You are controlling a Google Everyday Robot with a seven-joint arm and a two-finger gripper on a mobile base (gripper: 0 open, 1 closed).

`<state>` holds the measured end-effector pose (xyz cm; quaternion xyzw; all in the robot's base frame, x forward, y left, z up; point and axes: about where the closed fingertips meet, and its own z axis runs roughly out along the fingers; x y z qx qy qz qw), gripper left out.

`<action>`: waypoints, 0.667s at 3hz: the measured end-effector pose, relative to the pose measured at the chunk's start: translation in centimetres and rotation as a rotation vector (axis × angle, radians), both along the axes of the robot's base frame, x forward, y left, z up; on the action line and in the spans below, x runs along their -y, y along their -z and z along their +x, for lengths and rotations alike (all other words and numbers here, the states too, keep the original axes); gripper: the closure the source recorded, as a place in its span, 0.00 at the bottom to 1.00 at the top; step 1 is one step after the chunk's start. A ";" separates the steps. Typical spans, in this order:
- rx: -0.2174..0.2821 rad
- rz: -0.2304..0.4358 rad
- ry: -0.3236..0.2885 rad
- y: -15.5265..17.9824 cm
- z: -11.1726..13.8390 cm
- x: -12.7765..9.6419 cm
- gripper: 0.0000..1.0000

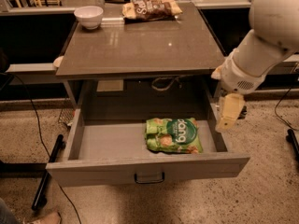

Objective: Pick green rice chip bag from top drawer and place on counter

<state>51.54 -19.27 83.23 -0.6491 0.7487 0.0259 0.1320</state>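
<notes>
**Gripper at the drawer's right wall, bag lying in the drawer**

On my feed the top drawer (110, 143) stands pulled open beneath the counter (140, 48). Its plain front panel faces the camera, with the small dark handle (149, 178) at the centre. The green rice chip bag (174, 135) lies flat on the drawer floor, right of the middle and close to the front panel (the darker round patch faces up, its white lettering turned sideways).

The gripper (227, 113) hangs pointing down at the right side of the unit, just above the drawer's right wall and below the counter's right edge. It is apart from the bag, off to the right and higher. From this angle I cannot tell whether it is released or clenched. The white arm (268, 34) reaches in from the upper right corner.

At the far edge of the counter a white bowl (88, 17) sits by the left corner. A brown snack bag (150, 8) lies further right, apart from it. A dark cable (35, 125) trails over the speckled floor to the left of the drawer.
</notes>
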 end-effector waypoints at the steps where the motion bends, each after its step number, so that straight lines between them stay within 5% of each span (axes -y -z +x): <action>1: -0.043 0.068 0.005 6.1 2.5 -1.8 0.00; 2: -0.043 0.068 0.005 6.1 2.5 -1.8 0.00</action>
